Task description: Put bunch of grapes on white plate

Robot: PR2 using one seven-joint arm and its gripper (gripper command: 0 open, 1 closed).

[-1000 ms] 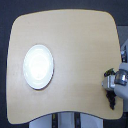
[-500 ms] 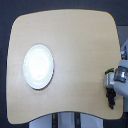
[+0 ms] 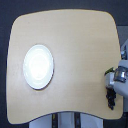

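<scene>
Glossy white plate, round, slight raised rim, lay on pale wood-grain worktop with rounded corners, toward exterior view's left. Dark knobbly bunch of grapes, green stem uppermost, hung at worktop's right edge beneath grey tool. Grip blurred; cannot tell opening. Arm entered from right.

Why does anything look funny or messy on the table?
Nothing looks spilled or broken. The round glossy white plate sits flat and bare on the exterior view's left of the tan wooden table. The dark purple bunch of grapes hangs at the table's right edge by the robot's claw, not yet on the plate.
</scene>
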